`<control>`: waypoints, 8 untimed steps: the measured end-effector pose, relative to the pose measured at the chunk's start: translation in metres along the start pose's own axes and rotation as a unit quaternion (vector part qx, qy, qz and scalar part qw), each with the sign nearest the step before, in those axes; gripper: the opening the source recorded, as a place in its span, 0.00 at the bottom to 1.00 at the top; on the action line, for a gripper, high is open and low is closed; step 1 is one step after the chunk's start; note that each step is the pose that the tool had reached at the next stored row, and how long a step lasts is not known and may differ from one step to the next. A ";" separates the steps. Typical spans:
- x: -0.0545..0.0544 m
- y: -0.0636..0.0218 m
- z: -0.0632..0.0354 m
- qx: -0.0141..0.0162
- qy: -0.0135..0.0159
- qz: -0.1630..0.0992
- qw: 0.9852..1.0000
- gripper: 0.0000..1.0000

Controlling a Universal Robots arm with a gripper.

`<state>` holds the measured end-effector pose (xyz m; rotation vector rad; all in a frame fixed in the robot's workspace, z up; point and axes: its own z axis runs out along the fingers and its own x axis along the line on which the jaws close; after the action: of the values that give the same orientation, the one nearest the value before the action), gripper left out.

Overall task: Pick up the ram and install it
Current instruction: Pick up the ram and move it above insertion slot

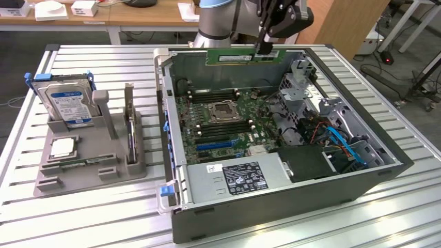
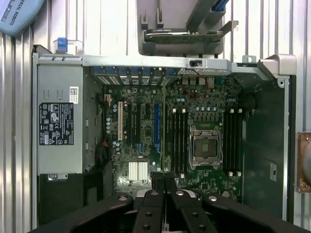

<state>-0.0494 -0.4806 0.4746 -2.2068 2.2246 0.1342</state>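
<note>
The ram (image 1: 241,56), a long green stick with a white label strip, hangs level above the middle of the open computer case (image 1: 386,173). My gripper (image 1: 264,50) is shut on the end of the stick toward the exterior view's right. In the wrist view the black fingers (image 2: 156,187) meet over the motherboard (image 2: 141,126), and the ram's thin edge (image 2: 163,131) runs out from between them. Black memory slots (image 2: 179,141) flank the processor socket (image 2: 205,147). A second, similar stick (image 1: 129,135) stands on edge in the grey holder (image 1: 76,178).
At the exterior view's left, the grey holder carries a silver hard drive (image 1: 69,106) with a blue-white label and a square silver processor chip (image 1: 62,148). A power supply (image 1: 231,178) fills the case's near corner. Drive cages and blue cables (image 1: 344,147) crowd the case's right side.
</note>
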 end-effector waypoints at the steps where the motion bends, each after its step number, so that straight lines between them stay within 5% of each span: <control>1: 0.000 -0.0020 0.0000 0.000 0.000 0.000 1.000 0.11; 8: 0.000 -0.0116 0.0006 -0.001 0.000 -0.007 1.000 0.11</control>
<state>-0.0379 -0.4807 0.4733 -2.2234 2.2082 0.1351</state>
